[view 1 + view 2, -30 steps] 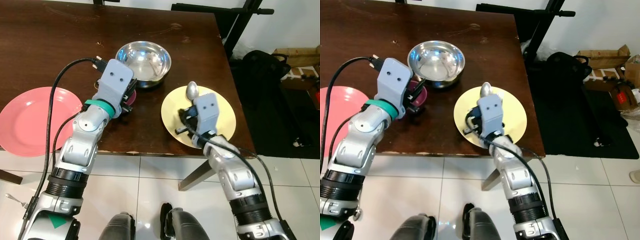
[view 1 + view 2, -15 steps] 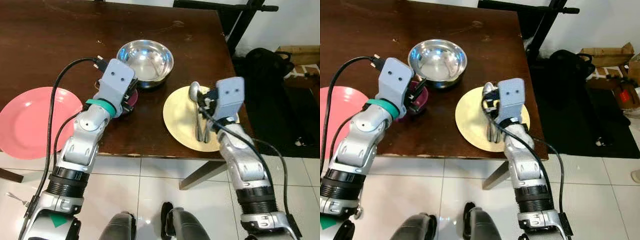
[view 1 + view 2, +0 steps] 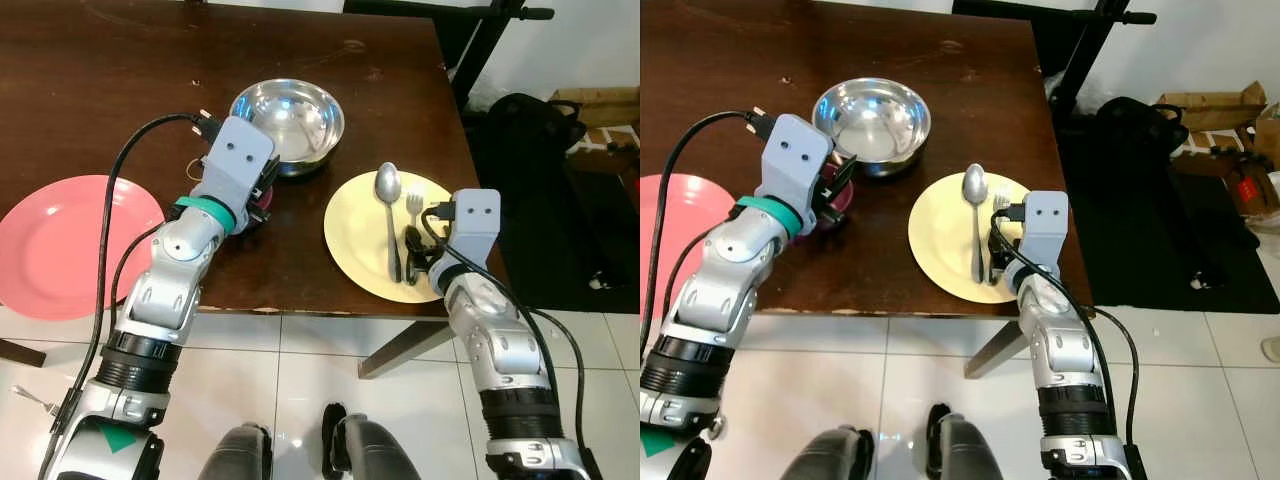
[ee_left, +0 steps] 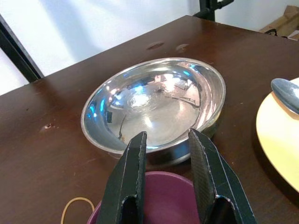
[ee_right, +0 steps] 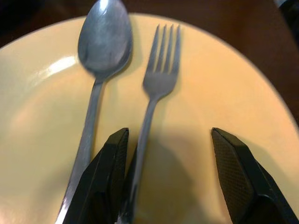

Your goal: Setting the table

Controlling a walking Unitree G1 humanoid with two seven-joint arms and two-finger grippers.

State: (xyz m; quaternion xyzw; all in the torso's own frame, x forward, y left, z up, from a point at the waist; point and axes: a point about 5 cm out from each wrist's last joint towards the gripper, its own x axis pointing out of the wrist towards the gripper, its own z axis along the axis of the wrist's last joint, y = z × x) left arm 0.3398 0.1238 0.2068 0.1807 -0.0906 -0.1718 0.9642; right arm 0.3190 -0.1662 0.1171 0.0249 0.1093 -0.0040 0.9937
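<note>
Your left gripper (image 4: 163, 179) has the steel bowl (image 3: 288, 122) close ahead. Bare table (image 3: 100, 90) lies open beyond the pink plate (image 3: 60, 240)

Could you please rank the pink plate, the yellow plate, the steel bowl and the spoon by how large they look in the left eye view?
1. pink plate, though partly cut off by the frame edge
2. yellow plate, close to the pink one, so these two are unsure
3. steel bowl, sitting farther from the camera
4. spoon

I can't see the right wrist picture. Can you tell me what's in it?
A spoon and a fork lie side by side on a yellow plate, with the right gripper open just above the fork's handle.
</note>
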